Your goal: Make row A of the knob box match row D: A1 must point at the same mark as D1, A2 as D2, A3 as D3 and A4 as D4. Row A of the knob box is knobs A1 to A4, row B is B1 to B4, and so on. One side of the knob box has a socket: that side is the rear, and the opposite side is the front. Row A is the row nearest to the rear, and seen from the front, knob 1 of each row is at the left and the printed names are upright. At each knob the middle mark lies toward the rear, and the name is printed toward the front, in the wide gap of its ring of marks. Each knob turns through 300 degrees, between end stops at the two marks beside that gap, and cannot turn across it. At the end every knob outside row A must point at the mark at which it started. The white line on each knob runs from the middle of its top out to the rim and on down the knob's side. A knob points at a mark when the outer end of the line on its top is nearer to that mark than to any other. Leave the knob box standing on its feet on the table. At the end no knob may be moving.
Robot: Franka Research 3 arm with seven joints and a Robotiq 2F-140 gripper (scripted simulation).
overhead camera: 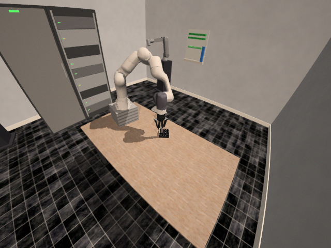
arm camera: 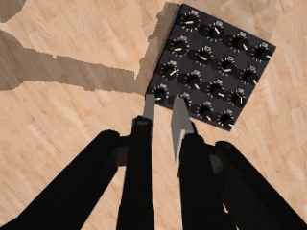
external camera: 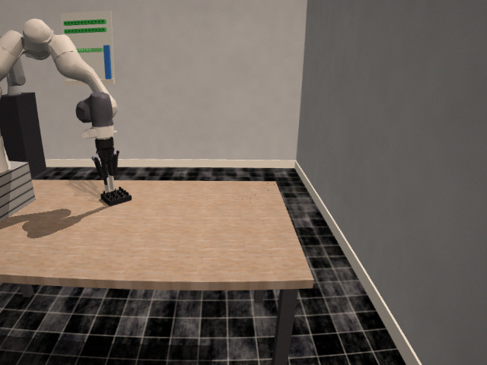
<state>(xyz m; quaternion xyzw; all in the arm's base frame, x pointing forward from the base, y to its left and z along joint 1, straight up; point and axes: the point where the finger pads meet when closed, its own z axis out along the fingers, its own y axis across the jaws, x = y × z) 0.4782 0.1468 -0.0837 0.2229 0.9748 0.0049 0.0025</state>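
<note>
The black knob box point(overhead camera: 164, 134) point(external camera: 118, 197) point(arm camera: 218, 67) stands on its feet on the wooden table point(overhead camera: 165, 170) point(external camera: 176, 236), near the robot's base. It carries four rows of four small black knobs with white lines; the printed names are too small to read. My gripper point(overhead camera: 161, 129) point(external camera: 109, 188) point(arm camera: 162, 109) points straight down over one corner of the box. Its fingers are nearly shut, with only a narrow gap. The fingertips are just above the corner knob point(arm camera: 160, 94) without clamping it.
The robot's grey pedestal point(overhead camera: 124, 114) point(external camera: 14, 188) stands on the table behind the box. A server rack point(overhead camera: 77, 61) and a second arm on a dark column point(overhead camera: 165, 69) stand off the table. A wall panel point(overhead camera: 196, 45) point(external camera: 88, 47) hangs behind.
</note>
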